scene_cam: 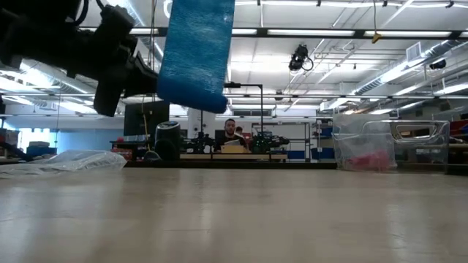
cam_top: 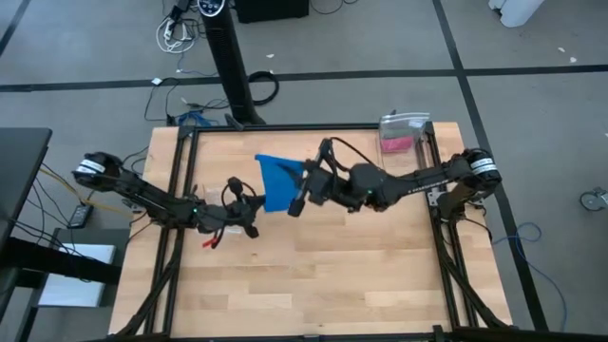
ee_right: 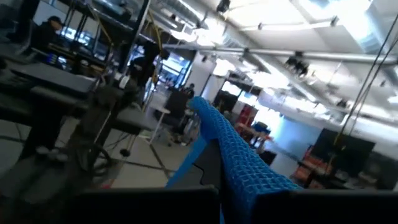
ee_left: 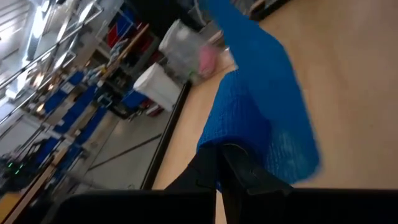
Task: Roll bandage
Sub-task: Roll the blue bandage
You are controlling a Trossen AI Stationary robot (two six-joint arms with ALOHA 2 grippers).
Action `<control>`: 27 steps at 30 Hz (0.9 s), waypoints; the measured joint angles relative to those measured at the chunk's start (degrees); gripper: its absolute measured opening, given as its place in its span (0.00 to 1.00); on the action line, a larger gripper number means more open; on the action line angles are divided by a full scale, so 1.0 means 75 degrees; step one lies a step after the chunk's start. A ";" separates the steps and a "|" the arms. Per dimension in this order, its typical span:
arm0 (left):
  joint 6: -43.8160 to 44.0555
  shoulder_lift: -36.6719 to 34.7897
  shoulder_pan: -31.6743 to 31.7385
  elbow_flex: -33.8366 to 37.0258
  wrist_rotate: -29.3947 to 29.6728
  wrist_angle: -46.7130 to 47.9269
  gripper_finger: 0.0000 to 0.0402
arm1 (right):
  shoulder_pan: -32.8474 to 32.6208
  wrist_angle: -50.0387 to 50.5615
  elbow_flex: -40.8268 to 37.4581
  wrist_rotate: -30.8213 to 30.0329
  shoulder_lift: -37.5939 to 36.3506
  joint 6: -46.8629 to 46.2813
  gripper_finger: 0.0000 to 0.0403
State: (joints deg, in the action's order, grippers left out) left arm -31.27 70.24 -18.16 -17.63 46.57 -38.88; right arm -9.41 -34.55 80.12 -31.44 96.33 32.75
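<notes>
One blue bandage [cam_top: 277, 180] is being held above the worktop [cam_top: 313, 275], clamped by both left hand [cam_top: 249, 211] and right hand [cam_top: 302, 196], unrolled; winding is judged next.

both grippers [cam_top: 249, 214] [cam_top: 302, 195] clamped, raised

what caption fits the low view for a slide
Blue bandage hangs clear above the table, a clear bin at the far edge.

Bandage [cam_top: 277, 180] above the table [cam_top: 313, 275], between left hand [cam_top: 249, 211] and right hand [cam_top: 300, 195].
</notes>
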 joint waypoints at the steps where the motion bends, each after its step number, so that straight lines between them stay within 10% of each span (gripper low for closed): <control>1: 0.0000 0.0032 -0.0106 -0.0119 0.0000 0.0035 0.01 | 0.0116 0.0111 0.0000 0.0127 0.0000 -0.0174 0.00; 27: 0.0033 0.0042 -0.1453 -0.1353 -0.0455 0.0936 0.01 | 0.2067 0.2349 0.0000 0.1855 0.0006 -0.3021 0.00</control>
State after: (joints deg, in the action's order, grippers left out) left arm -31.03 70.56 -29.06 -27.78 43.16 -31.86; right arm 6.09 -16.93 80.12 -17.53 96.38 10.09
